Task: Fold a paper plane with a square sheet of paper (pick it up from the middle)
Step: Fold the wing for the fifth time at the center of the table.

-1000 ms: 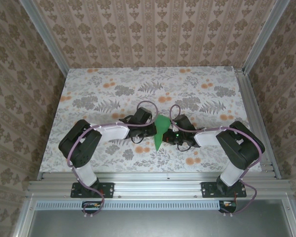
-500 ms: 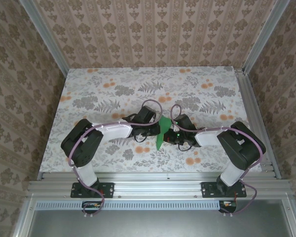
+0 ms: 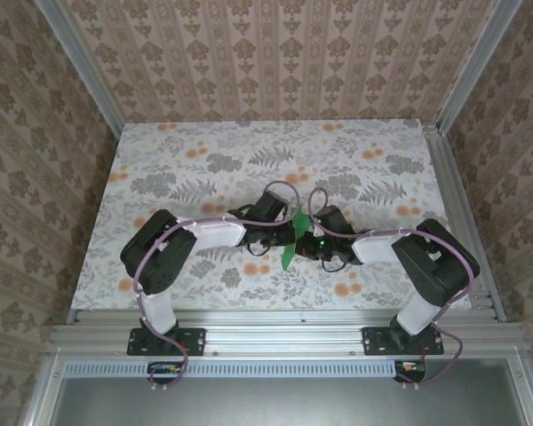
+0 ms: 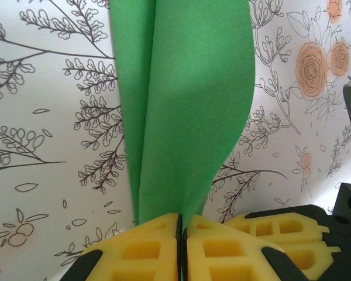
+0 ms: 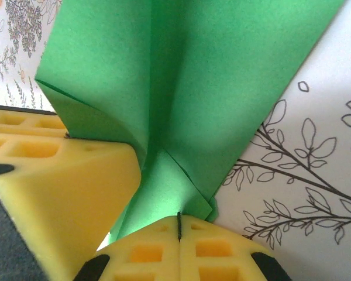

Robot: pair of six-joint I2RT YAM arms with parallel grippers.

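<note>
1. Bright-green creased paper sheet (image 3: 290, 241): thin matte paper, already folded lengthwise into a narrow pointed form. It is held between the two arms. The left wrist view (image 4: 187, 111) shows a long centre crease with one flap bowing outward. The right wrist view (image 5: 187, 70) shows stacked layers meeting at a folded corner. Whether its lower tip touches the surface below cannot be told.
2. Left gripper (image 4: 181, 231): yellow foam pads pressed together with the sheet's end pinched in the seam. It sits just left of the sheet (image 3: 278, 227).
3. Right gripper (image 5: 179, 225): pads likewise clamped on the sheet's folded corner, just right of the sheet (image 3: 313, 241).
4. Step in hand, as judged: closing the halves along the centre crease.
   - Hold both pinches firm.
   - Move the wrists as a pair so the layers stay edge to edge.
   - Avoid pulling apart, since paper this thin would likely tear or slip.
   - Flatten the bowed flap before pressing.
   - Mind the pads, which sit very close to each other.
5. Grey-and-orange floral tabletop (image 3: 186, 160): flat surface beneath the sheet, suitable for pressing the crease.
</note>
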